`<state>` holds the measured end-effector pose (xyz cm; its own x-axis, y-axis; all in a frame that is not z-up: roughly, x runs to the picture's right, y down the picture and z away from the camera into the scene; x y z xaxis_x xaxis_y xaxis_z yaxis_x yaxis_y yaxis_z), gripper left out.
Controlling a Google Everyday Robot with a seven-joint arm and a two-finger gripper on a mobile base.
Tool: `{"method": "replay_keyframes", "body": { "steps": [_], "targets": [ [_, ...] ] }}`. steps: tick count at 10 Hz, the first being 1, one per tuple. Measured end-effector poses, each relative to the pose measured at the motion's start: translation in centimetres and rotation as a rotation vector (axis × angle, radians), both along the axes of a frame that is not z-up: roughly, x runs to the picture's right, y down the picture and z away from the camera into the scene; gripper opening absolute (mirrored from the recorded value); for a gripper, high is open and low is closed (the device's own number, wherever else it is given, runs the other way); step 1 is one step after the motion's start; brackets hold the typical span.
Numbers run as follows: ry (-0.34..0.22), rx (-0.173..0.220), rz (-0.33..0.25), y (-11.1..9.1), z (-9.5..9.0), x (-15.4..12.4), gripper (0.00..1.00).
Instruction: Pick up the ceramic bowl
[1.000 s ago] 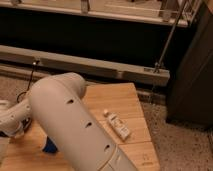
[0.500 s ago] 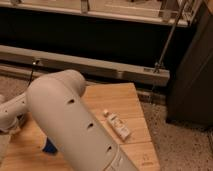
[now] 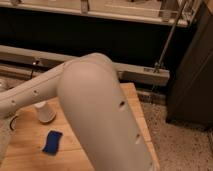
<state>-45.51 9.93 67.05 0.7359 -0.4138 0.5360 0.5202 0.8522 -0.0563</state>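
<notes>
My arm fills the middle of the view, and its forearm reaches left and down past the frame's left edge. The gripper is out of view there. The ceramic bowl is hidden. Only a thin dark curved sliver shows beside the forearm at the left, and I cannot tell what it is. A small upside-down white cup stands on the wooden table, just below the forearm in the view.
A flat blue object lies on the table in front of the cup. A dark shelf unit with a metal rail runs behind the table. A dark cabinet stands at the right, with speckled floor beside the table.
The arm's elbow has swung right and towards the camera, uncovering the white cup. The pale object on the table's right side is now hidden behind the arm.
</notes>
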Motion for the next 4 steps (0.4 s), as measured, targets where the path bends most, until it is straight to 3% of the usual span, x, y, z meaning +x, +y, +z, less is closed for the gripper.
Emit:
{"method": "replay_keyframes", "body": {
  "steps": [1,4],
  "targets": [
    [-0.054,0.002,0.047,-1.2,-1.8,1.8,0.0],
    [-0.173,-0.022,0.135,-2.9,-5.0,6.1,0.0]
  ]
}}
